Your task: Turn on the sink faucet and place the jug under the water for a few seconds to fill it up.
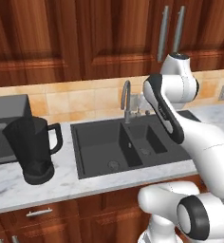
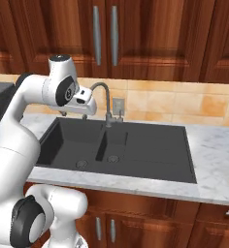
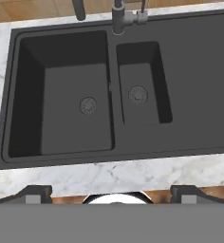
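The jug [image 1: 32,148], tall, dark and tapered with a loop handle, stands upright on the marble counter left of the sink [image 1: 92,156]. Behind the divider between the sink's two bowls rises the grey gooseneck sink faucet [image 1: 126,100]; its base [image 3: 118,18] and small side lever [image 3: 141,17] sit at the top of the hand view. No water is in view. My gripper [image 2: 86,114] hangs in front of the sink [image 2: 150,150], about in line with the faucet [image 2: 106,101] and far from the jug. The gripper [image 3: 113,194] is open, its fingertips [image 3: 35,193] wide apart with nothing between them.
A dark grey microwave [image 1: 7,124] stands against the wall behind the jug. Marble counter [image 2: 216,160] runs to the right of the sink. Wooden cabinets with long metal handles [image 2: 96,35] hang above. My arm's links cross in front of the sink's right part in the left base view.
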